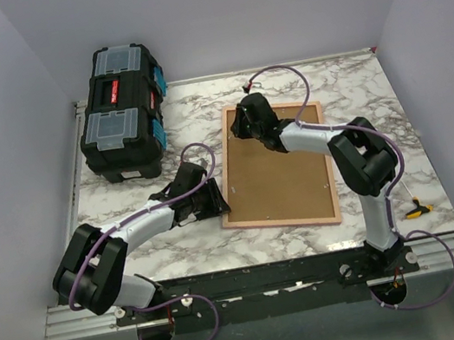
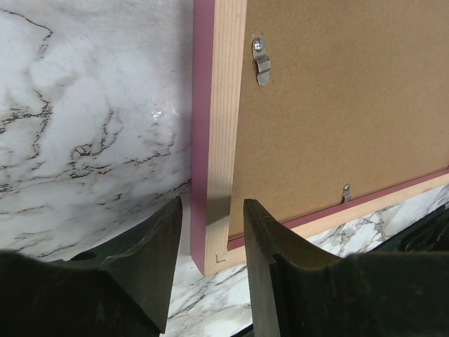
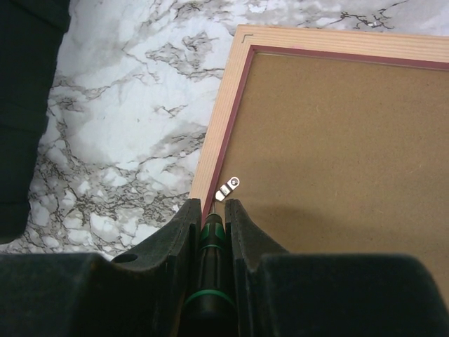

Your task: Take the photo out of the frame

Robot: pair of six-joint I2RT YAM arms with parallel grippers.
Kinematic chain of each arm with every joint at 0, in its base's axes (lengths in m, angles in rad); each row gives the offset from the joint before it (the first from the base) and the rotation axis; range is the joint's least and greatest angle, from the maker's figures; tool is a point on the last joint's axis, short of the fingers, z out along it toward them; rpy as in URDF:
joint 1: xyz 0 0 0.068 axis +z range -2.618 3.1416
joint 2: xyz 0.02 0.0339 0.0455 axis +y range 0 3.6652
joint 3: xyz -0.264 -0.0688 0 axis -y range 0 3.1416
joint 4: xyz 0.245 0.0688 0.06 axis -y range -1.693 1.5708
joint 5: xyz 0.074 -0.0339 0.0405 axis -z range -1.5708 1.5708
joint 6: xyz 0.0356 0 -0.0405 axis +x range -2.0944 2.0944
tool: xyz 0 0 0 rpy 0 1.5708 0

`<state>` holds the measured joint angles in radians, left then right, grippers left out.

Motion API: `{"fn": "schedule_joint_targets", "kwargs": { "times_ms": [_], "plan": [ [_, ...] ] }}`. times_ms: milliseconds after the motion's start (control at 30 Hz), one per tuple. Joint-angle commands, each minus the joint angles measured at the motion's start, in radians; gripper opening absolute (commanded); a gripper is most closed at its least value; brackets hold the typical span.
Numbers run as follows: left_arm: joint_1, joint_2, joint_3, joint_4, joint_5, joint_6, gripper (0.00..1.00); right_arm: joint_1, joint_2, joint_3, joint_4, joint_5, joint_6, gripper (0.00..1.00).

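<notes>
The frame (image 1: pixel 275 166) lies face-down on the marble table (image 1: pixel 351 77), cork back up, long axis approx near-to-far and tilted a bit right — left gripper (image 2: pixel 212 205) closed on its left rail, right gripper (image 3: pixel 212 210) clenched on a screwdriver (image 3: pixel 209 246) w/ the tip by a metal clip (image 3: pixel 226 189).

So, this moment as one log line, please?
frame: face down | left hand: closed on frame edge | right hand: shut on tool, tip at clip
</notes>
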<state>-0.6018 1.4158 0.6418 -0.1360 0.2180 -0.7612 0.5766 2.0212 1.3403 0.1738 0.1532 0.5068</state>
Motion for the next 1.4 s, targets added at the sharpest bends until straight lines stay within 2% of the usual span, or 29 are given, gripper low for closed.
{"fn": "schedule_joint_targets", "kwargs": {
  "times_ms": [0,300,600,867,1367],
  "plan": [
    [0.005,0.010,-0.005,0.018,-0.009,-0.004,0.41,-0.018,-0.011,0.076,-0.074,0.029,0.020,0.01],
    [0.005,0.008,-0.010,0.030,0.001,-0.007,0.41,-0.023,0.082,0.208,-0.142,0.038,-0.025,0.01],
    [0.005,0.014,-0.010,0.032,0.008,-0.006,0.41,-0.023,0.069,0.170,-0.137,0.102,-0.033,0.01],
    [0.005,0.018,-0.008,0.039,0.012,-0.009,0.41,-0.021,0.108,0.176,-0.120,0.021,-0.035,0.01],
    [0.005,0.022,-0.008,0.041,0.017,-0.009,0.41,0.001,0.083,0.124,-0.129,-0.011,-0.054,0.01]
  ]
}}
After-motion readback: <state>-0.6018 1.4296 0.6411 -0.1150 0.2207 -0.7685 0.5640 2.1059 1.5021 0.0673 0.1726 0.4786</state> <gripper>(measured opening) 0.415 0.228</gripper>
